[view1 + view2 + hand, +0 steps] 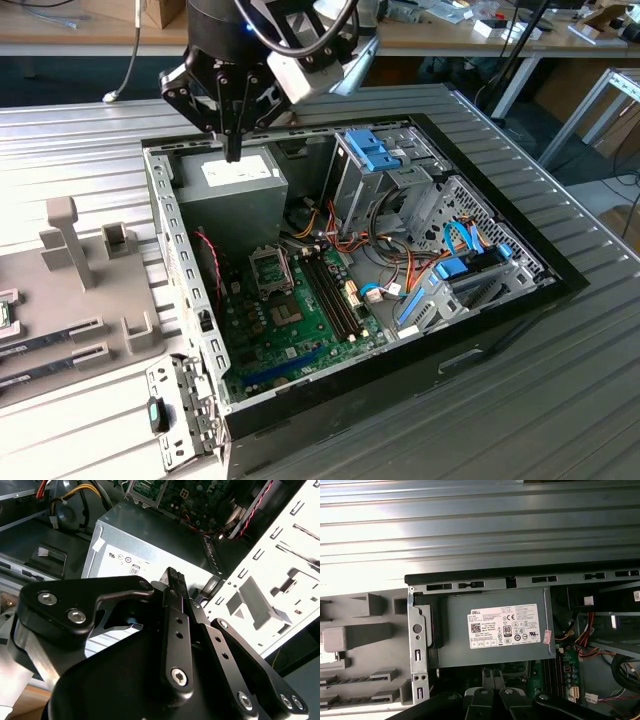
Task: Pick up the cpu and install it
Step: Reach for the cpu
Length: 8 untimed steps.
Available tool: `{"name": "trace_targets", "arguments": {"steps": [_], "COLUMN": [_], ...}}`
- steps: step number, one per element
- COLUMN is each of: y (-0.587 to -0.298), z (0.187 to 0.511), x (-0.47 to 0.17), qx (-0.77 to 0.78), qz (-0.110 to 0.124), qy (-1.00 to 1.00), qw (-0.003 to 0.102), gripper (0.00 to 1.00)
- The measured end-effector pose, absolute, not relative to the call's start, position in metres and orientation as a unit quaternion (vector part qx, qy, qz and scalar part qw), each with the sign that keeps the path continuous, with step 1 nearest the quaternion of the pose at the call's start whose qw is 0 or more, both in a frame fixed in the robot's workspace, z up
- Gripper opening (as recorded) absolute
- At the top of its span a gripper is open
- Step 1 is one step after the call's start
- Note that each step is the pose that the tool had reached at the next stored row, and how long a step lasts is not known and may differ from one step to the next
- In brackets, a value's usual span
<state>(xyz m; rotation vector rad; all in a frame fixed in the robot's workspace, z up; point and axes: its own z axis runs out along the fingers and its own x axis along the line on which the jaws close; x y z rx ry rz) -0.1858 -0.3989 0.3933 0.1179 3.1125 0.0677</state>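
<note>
The gripper (233,152) is hovering over the grey power supply (232,185) inside the open computer case (500,330), its jaws sitting nearly together and gripping nothing; the cpu (5,312) is lying on the grey fixture (120,295) at the exterior view's left edge

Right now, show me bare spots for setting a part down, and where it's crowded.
Bare: ribbed table at the exterior view's right of the computer case; also beyond the grey fixture. Crowded: the case's inside, with cables, and the gripper above the power supply.
</note>
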Motion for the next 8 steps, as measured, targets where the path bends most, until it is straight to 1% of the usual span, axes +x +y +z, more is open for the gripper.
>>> {"name": "trace_targets", "arguments": {"steps": [8], "y": [-0.3989], "z": [0.3932], "x": [-0.1891], "qx": [0.038], "qz": [0.022], "qy": [0.999], "qw": [0.013], "gripper": [0.11]}}
